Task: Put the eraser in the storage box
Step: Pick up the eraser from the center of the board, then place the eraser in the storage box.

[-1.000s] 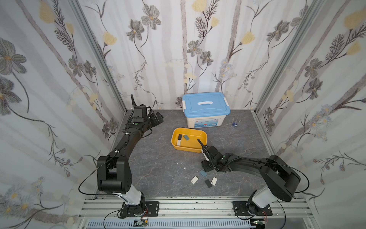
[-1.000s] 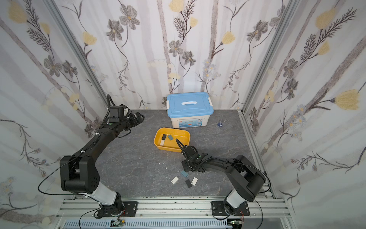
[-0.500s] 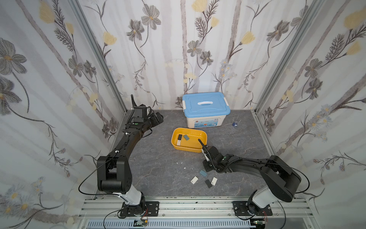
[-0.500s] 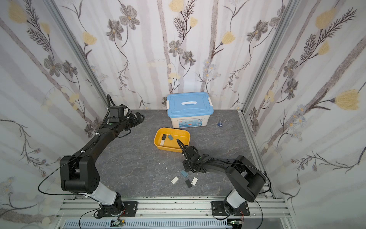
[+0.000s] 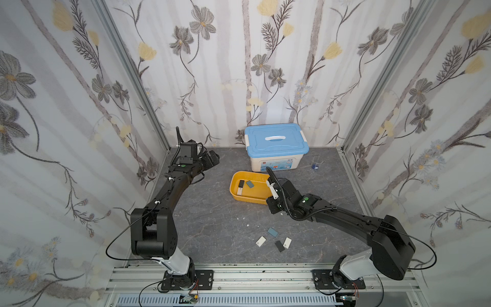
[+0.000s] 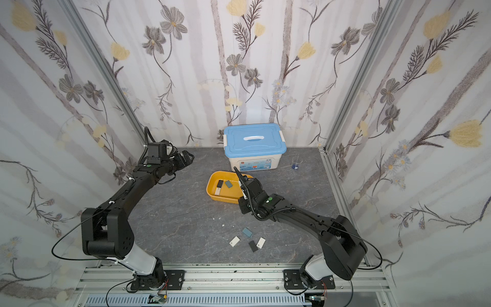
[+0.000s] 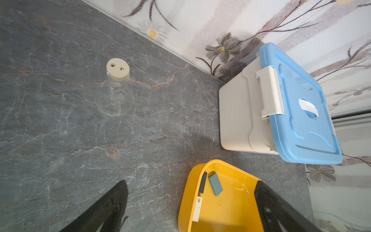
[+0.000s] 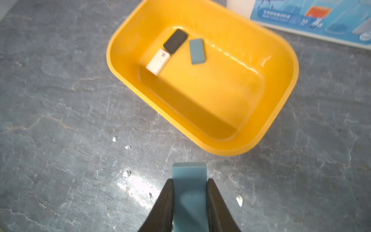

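The right gripper (image 8: 189, 182) pinches the eraser (image 8: 189, 171), tub (image 8: 281, 112) just ahead of its jaws; the left gripper (image 7: 189, 188) gapes. Best to clear its rim before releasing.

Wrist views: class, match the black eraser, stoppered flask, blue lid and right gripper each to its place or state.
Things: 1 black eraser; 2 stoppered flask; 3 blue lid; 4 right gripper.
Places or states: A shut on a blue-grey eraser; B upright on the table; C on the white bin; D in the yellow storage box.
Pairs: 1-D, 2-B, 3-C, 4-A.
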Motion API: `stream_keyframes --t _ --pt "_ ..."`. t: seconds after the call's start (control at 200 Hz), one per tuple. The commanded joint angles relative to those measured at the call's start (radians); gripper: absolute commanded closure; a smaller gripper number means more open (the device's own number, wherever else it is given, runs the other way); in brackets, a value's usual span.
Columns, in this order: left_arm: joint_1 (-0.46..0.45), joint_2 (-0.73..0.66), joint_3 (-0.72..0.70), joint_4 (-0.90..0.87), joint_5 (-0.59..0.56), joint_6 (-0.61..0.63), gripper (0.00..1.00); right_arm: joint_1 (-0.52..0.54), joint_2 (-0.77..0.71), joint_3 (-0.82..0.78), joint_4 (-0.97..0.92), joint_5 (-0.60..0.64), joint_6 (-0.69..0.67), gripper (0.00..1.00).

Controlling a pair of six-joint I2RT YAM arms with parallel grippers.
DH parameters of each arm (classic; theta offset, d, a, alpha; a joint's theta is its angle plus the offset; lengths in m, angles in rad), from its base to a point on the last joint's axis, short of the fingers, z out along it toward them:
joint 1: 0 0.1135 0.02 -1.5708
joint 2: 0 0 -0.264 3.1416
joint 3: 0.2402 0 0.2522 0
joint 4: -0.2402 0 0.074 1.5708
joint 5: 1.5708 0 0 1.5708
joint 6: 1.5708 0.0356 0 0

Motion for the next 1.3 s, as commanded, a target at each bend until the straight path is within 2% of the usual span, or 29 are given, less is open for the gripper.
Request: stream_keyframes --t 0.0,0.315,0.904,1.294 --pt "0.001 0.011 0.018 0.021 0.019 0.007 0.0 -0.009 0.061 0.091 0.025 -0.001 -0.04 0.73" --pt "0.001 0.032 0.056 0.004 0.022 0.017 0.0 -0.056 0.301 0.366 0.012 -0.068 -0.115 0.73" --pt "0.001 0.065 0.1 -0.002 0.034 0.014 0.0 -0.105 0.57 0.546 -0.002 -0.074 -0.12 0.73" --pt "0.001 0.084 0.11 -0.002 0.034 0.015 0.0 -0.13 0.663 0.601 -0.004 -0.073 -0.113 0.71"
